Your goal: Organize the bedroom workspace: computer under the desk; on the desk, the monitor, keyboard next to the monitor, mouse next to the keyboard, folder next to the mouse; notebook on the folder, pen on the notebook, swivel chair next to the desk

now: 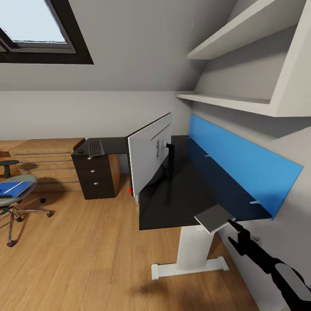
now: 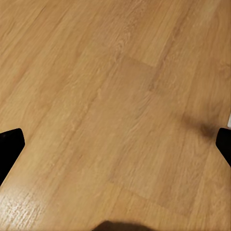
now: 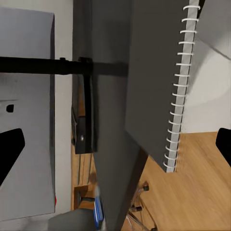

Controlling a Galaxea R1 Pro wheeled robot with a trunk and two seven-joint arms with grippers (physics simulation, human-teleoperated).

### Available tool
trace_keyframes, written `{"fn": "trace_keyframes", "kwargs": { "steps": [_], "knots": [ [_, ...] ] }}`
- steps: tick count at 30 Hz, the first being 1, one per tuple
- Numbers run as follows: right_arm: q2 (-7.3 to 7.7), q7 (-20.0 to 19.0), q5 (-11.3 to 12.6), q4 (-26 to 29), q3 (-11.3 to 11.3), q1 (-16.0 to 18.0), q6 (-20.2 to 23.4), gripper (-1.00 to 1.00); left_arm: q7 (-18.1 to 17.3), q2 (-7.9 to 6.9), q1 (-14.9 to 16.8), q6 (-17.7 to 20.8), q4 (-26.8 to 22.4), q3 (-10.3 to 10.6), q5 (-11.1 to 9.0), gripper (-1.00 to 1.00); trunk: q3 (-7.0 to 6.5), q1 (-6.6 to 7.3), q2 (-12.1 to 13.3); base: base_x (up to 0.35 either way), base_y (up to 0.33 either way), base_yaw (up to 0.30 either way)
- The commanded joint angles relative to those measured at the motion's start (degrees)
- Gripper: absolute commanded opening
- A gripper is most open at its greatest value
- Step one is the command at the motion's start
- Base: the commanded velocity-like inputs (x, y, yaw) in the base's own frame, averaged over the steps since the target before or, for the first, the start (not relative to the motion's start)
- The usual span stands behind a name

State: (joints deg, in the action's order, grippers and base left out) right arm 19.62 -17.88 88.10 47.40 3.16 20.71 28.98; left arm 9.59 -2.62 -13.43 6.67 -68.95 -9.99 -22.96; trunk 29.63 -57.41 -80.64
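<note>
Head view: notebook [image 1: 214,218], thin, grey, spiral-bound, at the desk's [image 1: 172,203] near corner, overhanging the edge. Likely light, stiff; grasp by the free edge. Right gripper [image 1: 235,225] at that edge; grip cannot be told. Left gripper [image 2: 115,144] fingers apart, empty.

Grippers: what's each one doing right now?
Left gripper: jaws open, holding nothing.
Right gripper: jaws open, facing the notebook, not clamped on it.

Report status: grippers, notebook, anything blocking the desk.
Right gripper at the notebook, grip unconfirmed, over the desk corner. Left gripper open above bare floor. Folder on the swivel chair. Monitor mid-desk.
</note>
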Motion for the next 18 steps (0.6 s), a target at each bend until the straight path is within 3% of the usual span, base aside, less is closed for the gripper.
{"fn": "trace_keyframes", "kwargs": {
  "steps": [1,18],
  "knots": [
    [-0.02,-0.67,0.30,-0.55,0.14,0.03,0.32,1.00,0.26,-0.02,-0.01,0.27,-0.15,0.06,-0.48,1.00,0.23,-0.22,-0.43,0.000,0.000,0.000],
    [-0.11,-1.01,0.32,-0.91,0.08,0.03,0.09,1.00,0.25,-0.01,-0.01,0.27,-0.22,0.06,-0.44,1.00,3.28,-3.96,-7.25,0.000,0.000,0.000]
  ]
}}
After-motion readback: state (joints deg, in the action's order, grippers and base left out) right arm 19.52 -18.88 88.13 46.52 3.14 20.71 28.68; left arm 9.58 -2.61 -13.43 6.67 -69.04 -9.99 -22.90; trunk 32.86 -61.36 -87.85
